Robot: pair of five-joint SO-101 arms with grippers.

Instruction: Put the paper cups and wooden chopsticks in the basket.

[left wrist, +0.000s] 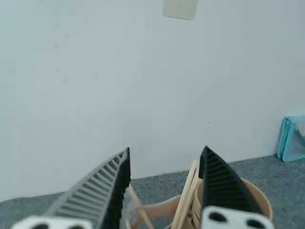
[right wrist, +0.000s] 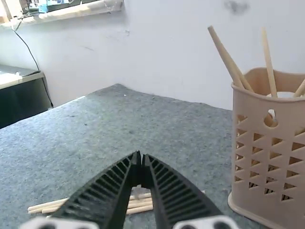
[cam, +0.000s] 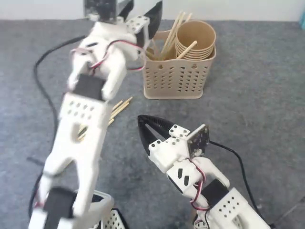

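Observation:
A beige perforated basket (cam: 176,78) stands at the back of the grey mat. It holds a stack of paper cups (cam: 195,38) and several wooden chopsticks (cam: 170,33) that lean upright. My left gripper (cam: 142,13) hangs open over the basket's left rim, with nothing between its fingers; its own view shows the gripper (left wrist: 167,157) above the chopsticks (left wrist: 187,200) and cup rim (left wrist: 259,198). A few loose chopsticks (cam: 119,108) lie on the mat, partly hidden under the left arm. My right gripper (cam: 141,120) is shut and empty, just right of them; the chopsticks (right wrist: 90,206) lie beyond the gripper (right wrist: 141,158).
The basket (right wrist: 269,176) stands off to one side in the right wrist view. A black cable (cam: 43,81) runs over the mat at the left, another cable (cam: 238,162) at the right. A pale blue box (left wrist: 293,138) sits by the back wall.

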